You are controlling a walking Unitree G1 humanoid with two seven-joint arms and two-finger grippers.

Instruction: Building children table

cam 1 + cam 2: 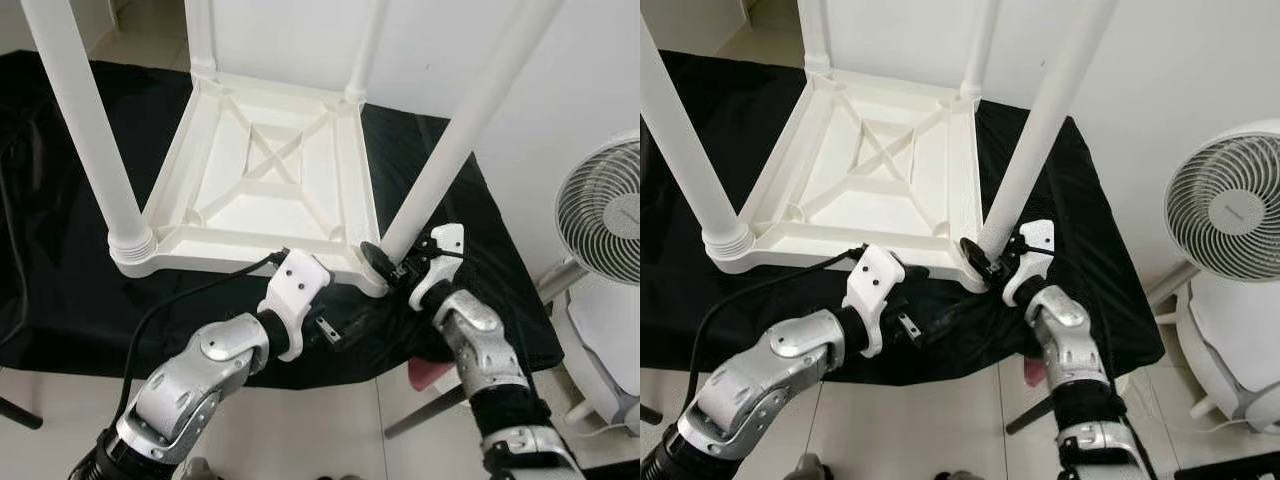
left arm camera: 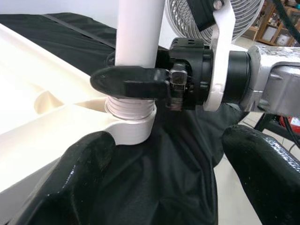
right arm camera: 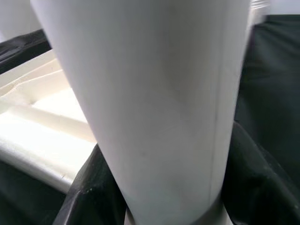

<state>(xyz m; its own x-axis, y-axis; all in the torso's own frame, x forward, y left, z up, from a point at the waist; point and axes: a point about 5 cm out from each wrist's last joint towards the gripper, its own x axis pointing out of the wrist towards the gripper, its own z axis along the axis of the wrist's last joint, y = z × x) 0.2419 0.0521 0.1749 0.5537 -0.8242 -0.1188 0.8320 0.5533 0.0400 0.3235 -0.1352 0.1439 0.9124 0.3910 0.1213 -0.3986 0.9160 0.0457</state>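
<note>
The white children's table (image 1: 270,180) lies upside down on a black cloth, its legs pointing up. My right gripper (image 1: 385,258) is shut on the near right leg (image 1: 460,130) just above its ribbed base (image 2: 130,110), which sits in the corner socket. In the right wrist view the leg (image 3: 154,103) stands between the black fingers (image 3: 89,192). My left gripper (image 2: 168,187) is open, low over the cloth in front of that same corner, holding nothing. One right finger (image 2: 131,80) lies across the leg in the left wrist view.
The black cloth (image 1: 60,300) covers the work surface to its front edge. The near left leg (image 1: 85,130) stands tall at the left. A white fan (image 1: 605,215) is on the floor to the right. A black cable (image 1: 170,300) runs along my left arm.
</note>
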